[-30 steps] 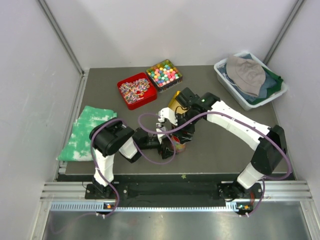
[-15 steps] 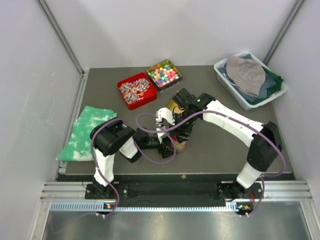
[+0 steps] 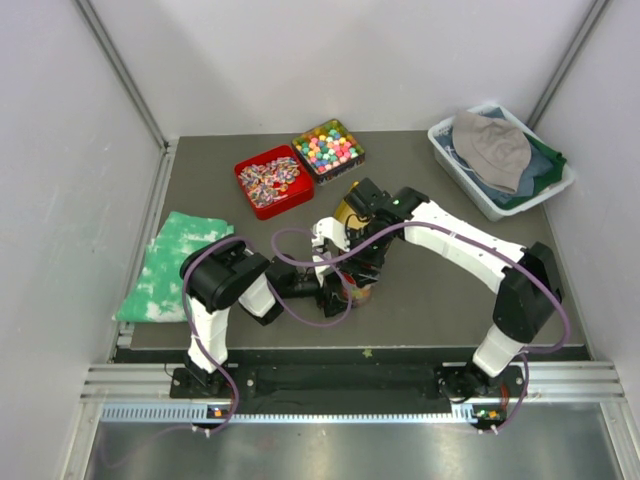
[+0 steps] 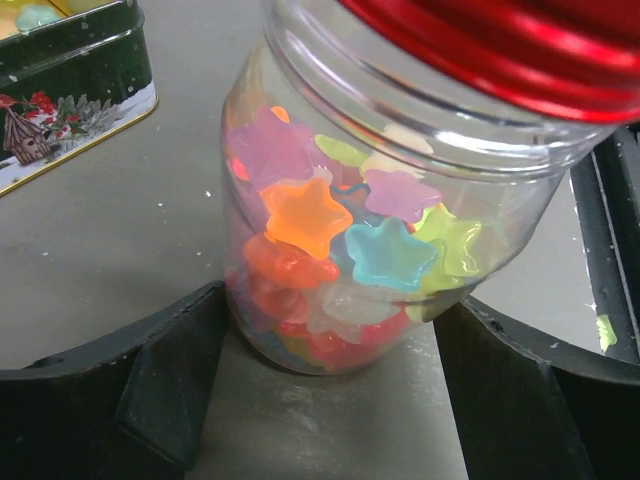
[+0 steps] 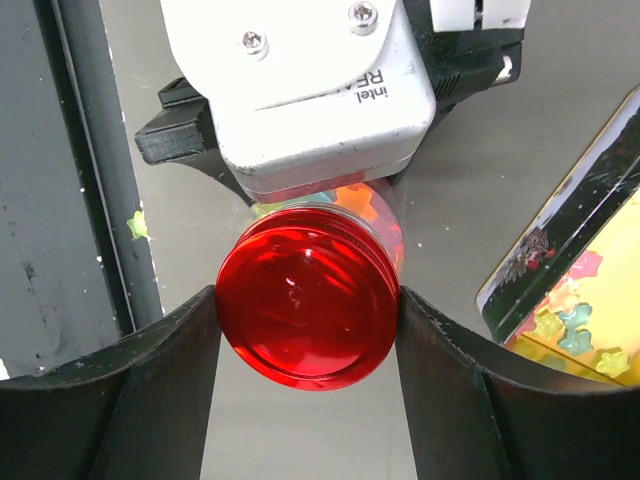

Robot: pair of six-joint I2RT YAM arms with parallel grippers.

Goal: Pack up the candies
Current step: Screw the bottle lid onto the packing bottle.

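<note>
A clear jar [image 4: 340, 250] stands mid-table and is packed with glossy star-shaped candies [image 4: 305, 215] in orange, pink, teal and yellow-green. My left gripper [image 4: 330, 310] is shut on the jar low down, a black finger pressed to each side. A red lid [image 5: 305, 305] sits on the jar's mouth, and my right gripper [image 5: 305, 300] is shut on it from above, fingers against its rim. In the top view the jar [image 3: 357, 292] is mostly hidden under both wrists. More star candies [image 5: 570, 320] lie in an open tin [image 5: 530, 260] beside it.
The gold tin [image 3: 349, 207] sits just behind the jar. Farther back are a red tin of striped wrapped sweets [image 3: 272, 180] and a tin of pastel balls [image 3: 327, 148]. A white bin with a hat [image 3: 500, 160] is back right. A green cloth [image 3: 170, 265] lies at the left.
My right arm has shifted slightly left over the jar, its elbow drawn in. The jar and my left arm stay where they were.
</note>
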